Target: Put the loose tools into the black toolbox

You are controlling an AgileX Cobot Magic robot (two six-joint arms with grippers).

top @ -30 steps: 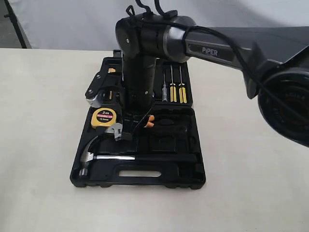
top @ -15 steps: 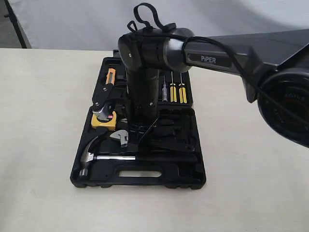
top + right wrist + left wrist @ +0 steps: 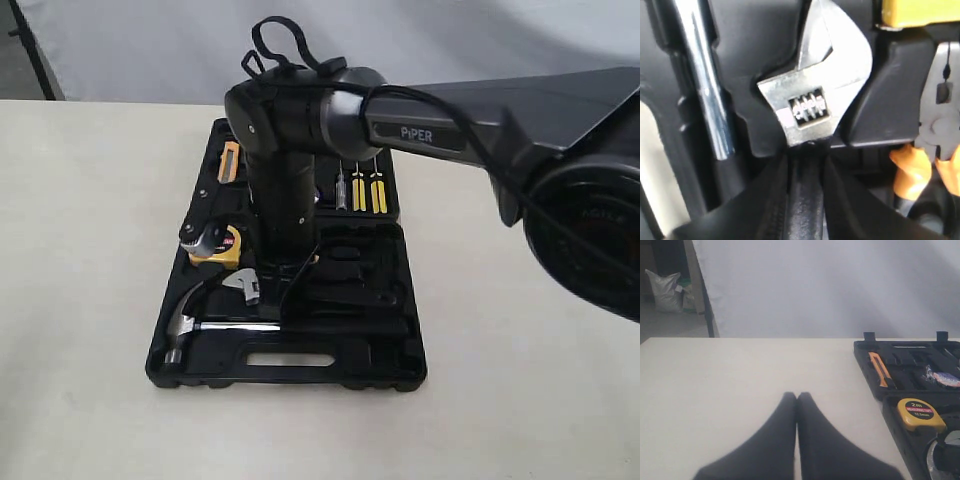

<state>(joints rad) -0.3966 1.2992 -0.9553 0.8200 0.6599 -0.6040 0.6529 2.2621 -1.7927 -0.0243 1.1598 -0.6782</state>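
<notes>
The right gripper (image 3: 807, 159) clamps the black handle of the adjustable wrench (image 3: 815, 95). Its silver head, with a knurled screw, sits inside the black toolbox (image 3: 395, 372) beside the claw hammer (image 3: 710, 90). The left gripper (image 3: 797, 399) hangs closed above the table (image 3: 715, 390).

Toolbox (image 3: 400, 375): black throughout. Claw hammer (image 3: 235, 326): chrome head and shaft, black handle. Adjustable wrench (image 3: 815, 95): bright silver head, black handle. Tape measure (image 3: 920, 412): yellow case, round black label with a red band and white lettering. Pliers (image 3: 912, 172): grey metal, orange grips. 2 screwdrivers (image 3: 358, 192): yellow handles with black stripes. Utility knife (image 3: 880, 369): orange. Table (image 3: 80, 300): plain cream. Arm (image 3: 500, 120): dark grey, white "PiPER" lettering.
</notes>
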